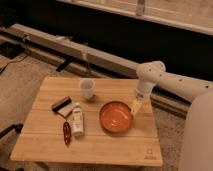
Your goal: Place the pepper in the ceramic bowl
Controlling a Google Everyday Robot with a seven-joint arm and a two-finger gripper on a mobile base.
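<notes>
The pepper (pixel 66 133) is a small dark red chili lying on the wooden table (pixel 115 145), front left, just left of the white bottle (pixel 77 120). The ceramic bowl (pixel 116 116) is orange-red and sits right of the table's middle, with nothing in it. My gripper (pixel 136 106) hangs from the white arm (pixel 170 82) at the bowl's right rim, far from the pepper. It holds nothing that I can see.
A small translucent whitish cup (pixel 87 88) stands behind the bowl to the left. A dark flat object (pixel 62 106) lies left of the bottle. A long rail (pixel 75 50) runs behind the table. The table's right edge is close to the gripper.
</notes>
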